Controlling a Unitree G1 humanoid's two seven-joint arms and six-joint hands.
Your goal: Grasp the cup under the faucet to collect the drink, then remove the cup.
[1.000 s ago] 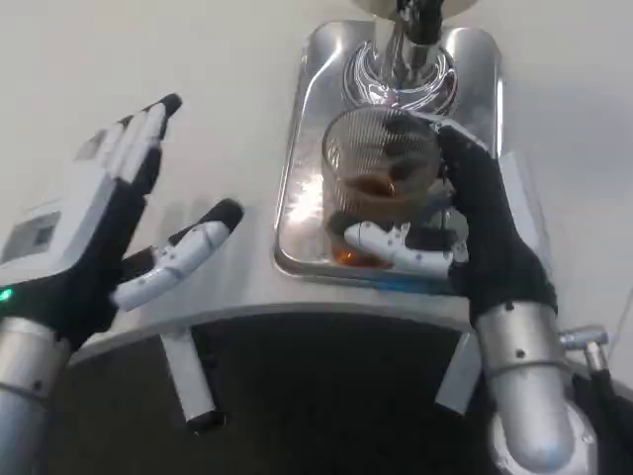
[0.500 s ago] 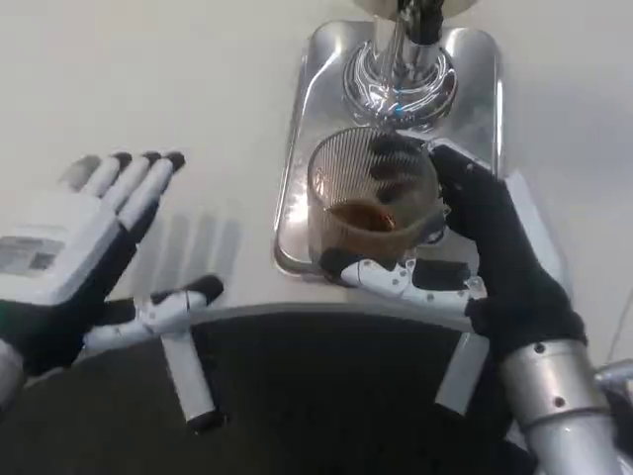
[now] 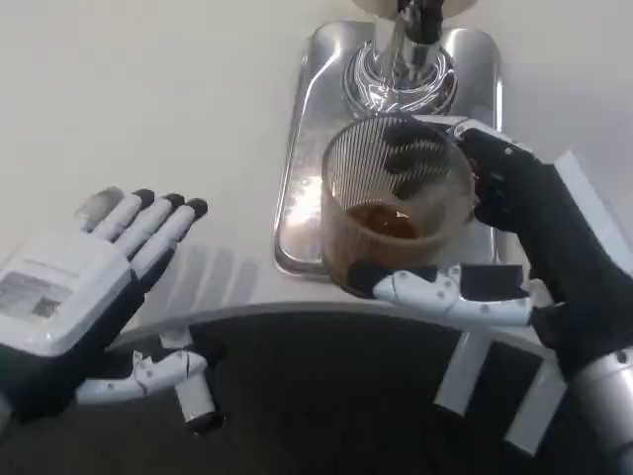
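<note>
A ribbed clear glass cup [image 3: 391, 203] with a little brown drink at its bottom is held by my right hand [image 3: 514, 247]. The thumb lies across the cup's near side and the dark fingers wrap its far side. The cup is over the near end of the steel drip tray [image 3: 302, 158], in front of the chrome faucet base [image 3: 401, 69], and looks lifted toward me. My left hand [image 3: 84, 297] hangs at the lower left with its fingers spread, holding nothing, well apart from the tray.
The white table [image 3: 148, 89] stretches to the left and behind the tray. Its curved front edge [image 3: 227, 307] runs just beneath the cup, with dark floor below. White table legs [image 3: 193, 391] show under the edge.
My right hand has brought the cup nearer and higher, away from the faucet base. My left hand has dropped lower toward the table's front edge.
</note>
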